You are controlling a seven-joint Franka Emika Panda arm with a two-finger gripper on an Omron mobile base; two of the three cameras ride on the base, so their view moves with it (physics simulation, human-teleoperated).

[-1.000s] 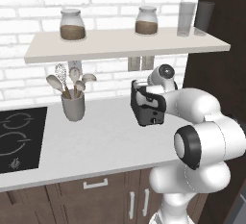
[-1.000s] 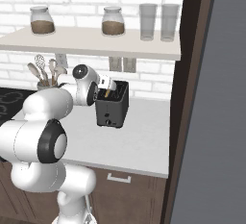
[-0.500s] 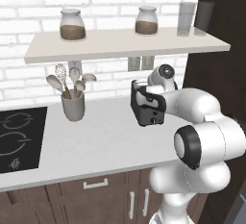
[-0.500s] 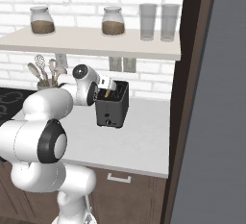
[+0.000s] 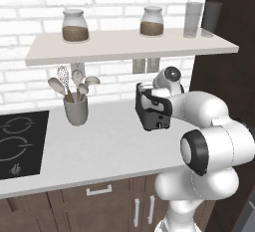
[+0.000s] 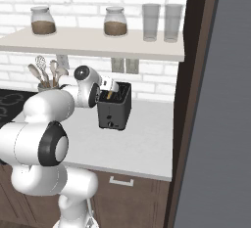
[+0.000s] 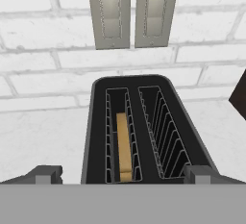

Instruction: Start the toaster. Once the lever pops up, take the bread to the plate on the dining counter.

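Observation:
The black toaster point(image 5: 153, 112) point(image 6: 114, 110) stands on the wall counter below the shelf. In the hand view I look down into the toaster point(image 7: 144, 131). The bread point(image 7: 124, 146), a golden slice, sits low in its left slot, and the right slot is empty. My gripper point(image 7: 122, 176) point(image 6: 112, 89) hovers just above the toaster's top, open, with one fingertip point(image 7: 45, 174) on each side of the toaster body and nothing held. The plate and the dining counter are out of view.
A grey utensil cup point(image 5: 75, 109) stands left of the toaster, and a black cooktop point(image 5: 20, 141) lies further left. The shelf point(image 5: 129, 47) above holds jars and glasses. Two wall light switches sit behind the toaster. A dark tall cabinet panel point(image 6: 196, 100) closes the right side.

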